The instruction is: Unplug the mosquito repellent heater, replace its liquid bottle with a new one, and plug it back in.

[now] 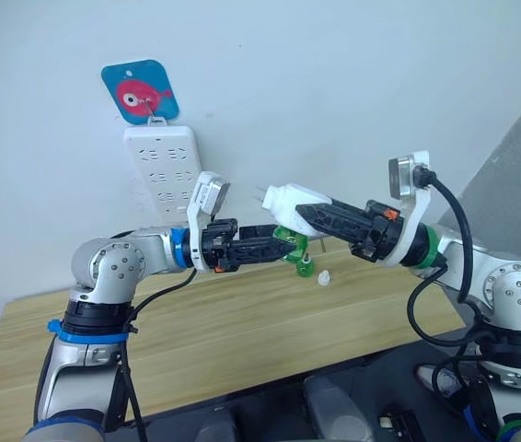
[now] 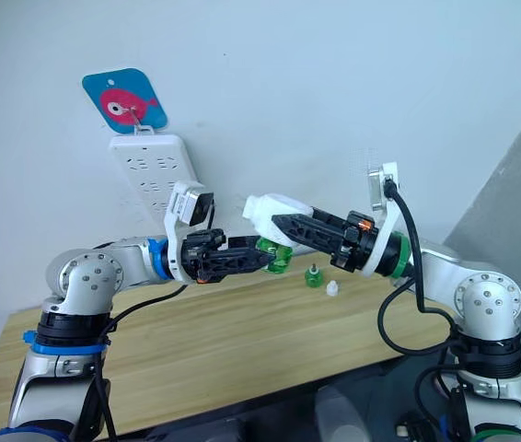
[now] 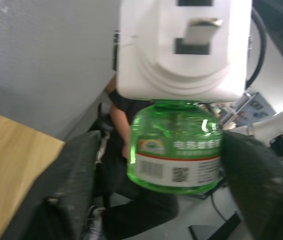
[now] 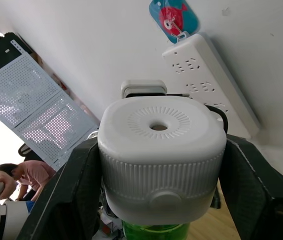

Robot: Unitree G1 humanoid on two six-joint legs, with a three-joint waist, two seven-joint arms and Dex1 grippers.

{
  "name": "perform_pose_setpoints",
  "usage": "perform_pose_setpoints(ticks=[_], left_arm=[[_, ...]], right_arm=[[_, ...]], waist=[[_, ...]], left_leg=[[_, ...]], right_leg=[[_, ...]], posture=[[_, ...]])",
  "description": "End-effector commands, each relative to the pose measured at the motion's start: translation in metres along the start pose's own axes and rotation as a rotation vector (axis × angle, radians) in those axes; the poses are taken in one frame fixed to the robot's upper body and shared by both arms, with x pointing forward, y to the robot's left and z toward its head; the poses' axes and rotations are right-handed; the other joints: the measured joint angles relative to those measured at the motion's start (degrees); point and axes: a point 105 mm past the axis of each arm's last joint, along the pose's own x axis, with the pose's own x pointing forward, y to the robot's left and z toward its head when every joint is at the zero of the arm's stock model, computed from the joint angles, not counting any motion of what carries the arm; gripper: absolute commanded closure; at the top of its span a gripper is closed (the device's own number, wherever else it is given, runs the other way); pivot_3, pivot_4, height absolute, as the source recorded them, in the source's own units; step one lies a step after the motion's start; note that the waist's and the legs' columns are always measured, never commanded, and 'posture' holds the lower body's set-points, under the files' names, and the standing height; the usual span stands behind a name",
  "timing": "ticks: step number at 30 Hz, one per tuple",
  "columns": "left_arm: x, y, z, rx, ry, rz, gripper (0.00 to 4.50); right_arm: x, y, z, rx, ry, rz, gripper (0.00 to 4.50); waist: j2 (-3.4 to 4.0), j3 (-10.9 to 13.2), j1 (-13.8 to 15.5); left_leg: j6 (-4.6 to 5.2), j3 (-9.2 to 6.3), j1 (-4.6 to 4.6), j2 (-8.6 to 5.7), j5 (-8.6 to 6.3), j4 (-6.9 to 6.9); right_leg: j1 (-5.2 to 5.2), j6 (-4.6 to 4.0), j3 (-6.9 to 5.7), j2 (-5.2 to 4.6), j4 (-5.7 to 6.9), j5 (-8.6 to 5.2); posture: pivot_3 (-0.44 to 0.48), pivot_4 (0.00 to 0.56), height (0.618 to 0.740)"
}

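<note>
Between my two claws, held up over the wooden table, the mosquito repellent heater is off the power strip on the wall, prongs in the air. My right claw is clamped across its white body, a finger on each flank. My left claw is opening around the green liquid bottle that hangs from the heater's underside, pads at its two sides. Below and just past my left fingertips, a small green liquid bottle and a white cap sit on the table.

I judge the step to be turning the bottle in its threaded neck. To do it well I should keep the right claw rigid, twist only with the left about the bottle's own axis, and keep neck and socket in line so nothing binds or slips.
</note>
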Motion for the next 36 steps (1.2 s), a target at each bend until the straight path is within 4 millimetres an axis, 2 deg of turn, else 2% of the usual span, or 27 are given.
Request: perform_pose_setpoints(ticks=[1,5,7,11,14,18,22,25,32,36], left_arm=[[-0.011,0.005,0.002,0.132,0.055,0.081,0.00],[-0.045,0.017,-0.005,0.320,0.150,0.264,0.00],[-0.054,0.019,-0.005,0.379,0.161,0.311,0.00],[-0.098,0.027,0.015,0.486,0.024,0.605,0.00],[-0.129,0.024,0.021,0.568,-0.033,0.787,0.00],[-0.156,0.018,0.012,0.535,-0.047,0.897,0.00],[-0.193,0.025,0.028,0.570,-0.105,1.062,0.00],[-0.201,0.030,0.034,0.602,-0.083,1.095,0.00],[-0.185,0.052,0.031,0.525,0.005,0.962,0.00],[-0.180,0.060,0.039,0.551,0.039,0.935,0.00]], right_arm=[[-0.002,0.013,0.010,-0.044,-0.039,0.044,1.59],[-0.010,0.000,0.018,-0.150,-0.057,-0.082,1.59],[-0.012,-0.003,0.020,-0.201,-0.053,-0.121,1.59],[-0.014,-0.004,0.018,-0.394,0.013,-0.203,1.59],[-0.014,-0.006,0.015,-0.515,0.058,-0.261,1.59],[-0.008,-0.001,0.007,-0.559,0.076,-0.242,1.59],[-0.001,0.005,-0.005,-0.572,0.111,-0.199,1.59],[0.002,0.007,-0.009,-0.579,0.124,-0.183,1.59],[0.011,0.011,-0.012,-0.594,0.133,-0.148,1.59],[0.011,0.013,-0.014,-0.598,0.138,-0.143,1.59]], waist=[[0.00,0.0,0.0],[0.10,-0.1,-0.2],[0.10,-0.1,0.0],[0.09,-0.1,0.3],[0.09,-0.1,0.5],[0.08,-0.1,1.0],[0.03,0.0,2.1],[0.00,0.0,3.0],[-0.04,0.0,3.4],[-0.06,0.0,3.2]], left_leg=[[0.00,0.00,0.00,0.00,0.00,0.00],[0.00,0.05,0.05,0.03,0.00,-0.09],[0.00,0.04,0.03,0.04,0.00,-0.10],[0.01,0.04,-0.04,0.04,-0.01,-0.07],[0.01,0.03,-0.06,0.05,-0.01,-0.10],[0.01,0.03,-0.07,0.06,-0.01,-0.11],[0.01,0.02,-0.06,0.07,-0.01,-0.06],[0.01,0.01,-0.06,0.06,-0.01,-0.04],[0.01,-0.02,-0.11,0.04,-0.01,-0.07],[0.01,-0.03,-0.11,0.06,-0.01,-0.10]], right_leg=[[0.00,0.00,0.01,0.00,-0.01,0.00],[-0.03,-0.03,0.06,0.01,-0.01,-0.02],[-0.06,-0.04,0.06,0.03,0.00,-0.02],[-0.08,-0.02,0.05,0.01,-0.04,-0.03],[-0.09,-0.02,0.04,0.01,-0.10,-0.03],[-0.09,-0.02,0.04,0.00,-0.13,-0.03],[-0.09,-0.02,0.02,0.02,-0.11,-0.03],[-0.08,0.07,-0.02,0.03,-0.12,-0.08],[-0.05,-0.03,-0.07,0.00,-0.26,-0.02],[-0.05,-0.04,-0.07,0.02,-0.26,-0.01]], posture=[[-0.293,0.081,0.734],[-0.289,0.087,0.734],[-0.279,0.092,0.734],[-0.255,0.106,0.734],[-0.238,0.113,0.734],[-0.227,0.119,0.734],[-0.216,0.128,0.734],[-0.214,0.128,0.734],[-0.214,0.132,0.734],[-0.230,0.134,0.734]])
